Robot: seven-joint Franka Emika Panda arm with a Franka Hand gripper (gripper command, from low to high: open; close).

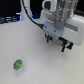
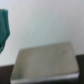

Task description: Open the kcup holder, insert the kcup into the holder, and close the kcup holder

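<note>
- I judge step 1, opening the kcup holder (image 2: 45, 64), is in hand: my wrist view shows a pale boxy top I take for it.
- My gripper (image 1: 56, 42) hangs over the table; I cannot tell the jaws' state.
- The kcup (image 1: 18, 64) lies well apart, untouched.
- Next needs finding a drawer handle.
- No writing is readable.

One robot arm (image 1: 59, 17) over white bench (image 1: 25, 42), one tool (image 1: 56, 42) at its end, fingers too blurred to count. One kcup (image 1: 18, 64), green-topped, on bench. Wrist view: one grey box-like slab (image 2: 45, 64), one teal shape (image 2: 4, 28) at frame edge; neither identifiable. Kcup holder drawers: count cannot be told.
</note>
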